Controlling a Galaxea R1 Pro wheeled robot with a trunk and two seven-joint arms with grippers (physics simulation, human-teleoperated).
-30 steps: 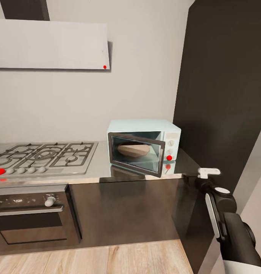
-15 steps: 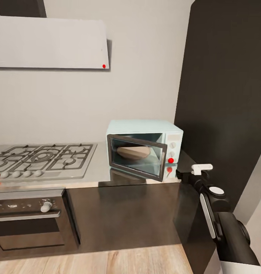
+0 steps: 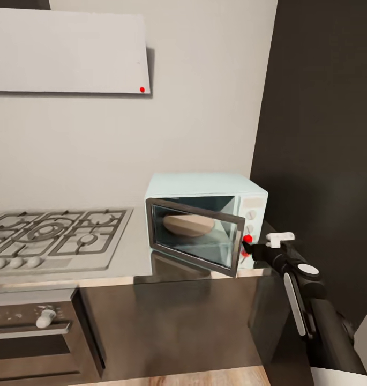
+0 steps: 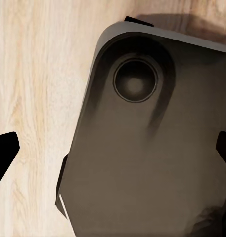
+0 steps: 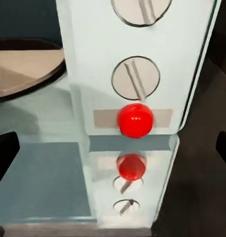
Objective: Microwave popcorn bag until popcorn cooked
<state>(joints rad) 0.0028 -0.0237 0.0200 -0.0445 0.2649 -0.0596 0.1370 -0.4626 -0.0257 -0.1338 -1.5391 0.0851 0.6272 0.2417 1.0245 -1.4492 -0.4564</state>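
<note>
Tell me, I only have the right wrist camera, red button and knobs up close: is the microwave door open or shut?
Observer: In the head view the microwave door stands ajar, swung partly outward.
Operator: Is the popcorn bag inside?
Observer: A tan rounded shape, likely the turntable plate, sits inside behind the glass.
Operator: Where is my gripper relative to the door?
Observer: The right gripper is at the panel's red button, just past the door's free edge.

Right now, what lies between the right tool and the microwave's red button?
Nothing: in the right wrist view the red button on the microwave faces the right tool unobstructed.
</note>
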